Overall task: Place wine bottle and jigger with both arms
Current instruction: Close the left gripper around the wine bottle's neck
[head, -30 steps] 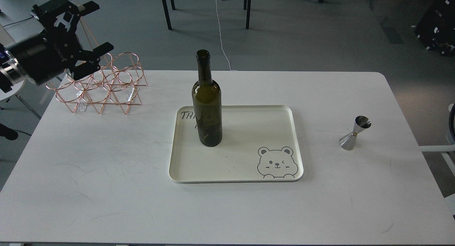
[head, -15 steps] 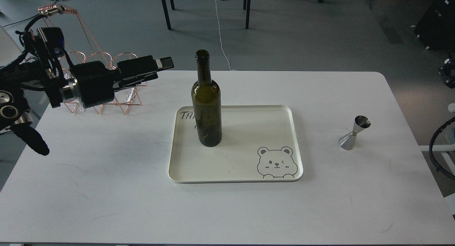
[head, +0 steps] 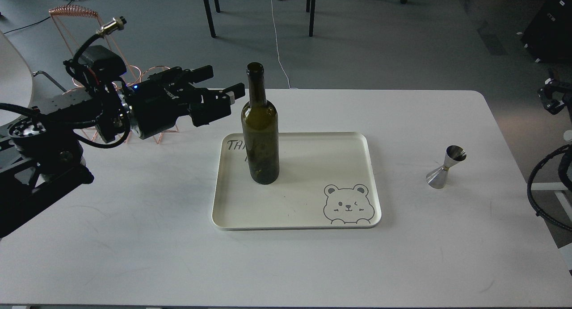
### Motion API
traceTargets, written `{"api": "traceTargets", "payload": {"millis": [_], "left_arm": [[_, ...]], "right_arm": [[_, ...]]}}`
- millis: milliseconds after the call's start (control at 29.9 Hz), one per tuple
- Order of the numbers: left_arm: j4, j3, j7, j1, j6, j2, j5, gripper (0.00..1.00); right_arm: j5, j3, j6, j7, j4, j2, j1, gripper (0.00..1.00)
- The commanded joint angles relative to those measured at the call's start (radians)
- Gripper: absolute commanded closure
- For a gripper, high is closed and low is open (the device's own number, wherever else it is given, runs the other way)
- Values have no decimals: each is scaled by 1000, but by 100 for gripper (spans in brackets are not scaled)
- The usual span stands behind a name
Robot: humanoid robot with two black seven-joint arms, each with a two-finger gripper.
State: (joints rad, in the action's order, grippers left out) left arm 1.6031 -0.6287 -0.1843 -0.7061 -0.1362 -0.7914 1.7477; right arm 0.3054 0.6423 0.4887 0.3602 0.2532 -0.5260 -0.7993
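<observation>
The wine bottle (head: pixel 260 126) stands upright on the left part of a cream tray (head: pixel 374 179) with a bear drawing. The jigger (head: pixel 445 167) stands on the white table, to the right of the tray. My left gripper (head: pixel 220 83) is open and empty, just left of the bottle's shoulder and neck, and does not touch it. One finger (head: pixel 201 71) points up-right and the other (head: pixel 232 92) reaches close to the bottle. My right arm shows only at the right edge. Its end (head: pixel 553 98) is small and dark, above and well right of the jigger.
A copper wire bottle rack (head: pixel 154 70) stands at the table's back left, partly hidden behind my left arm. Black cable loops (head: pixel 538 184) hang off the table's right edge. Chair legs and cords are on the floor behind the table (head: pixel 134 237).
My left arm has swung right from the rack to the bottle's neck, with its fingers still spread wide. The end of my right arm has come down at the right edge.
</observation>
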Motion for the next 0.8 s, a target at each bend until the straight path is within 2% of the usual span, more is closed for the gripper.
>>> {"api": "traceTargets", "payload": {"millis": [0,435,769], "left_arm": [[0,36,0,0,15,4,18,2],[-32,61,3,0,69,92,145,3],[-64,61,12,-1,69,146,148,3]], "right_arm": [[0,0,0,0,0,0,0,1],[0,0,0,2,0,1,3,1],[0,0,0,2,0,1,3,1]]}}
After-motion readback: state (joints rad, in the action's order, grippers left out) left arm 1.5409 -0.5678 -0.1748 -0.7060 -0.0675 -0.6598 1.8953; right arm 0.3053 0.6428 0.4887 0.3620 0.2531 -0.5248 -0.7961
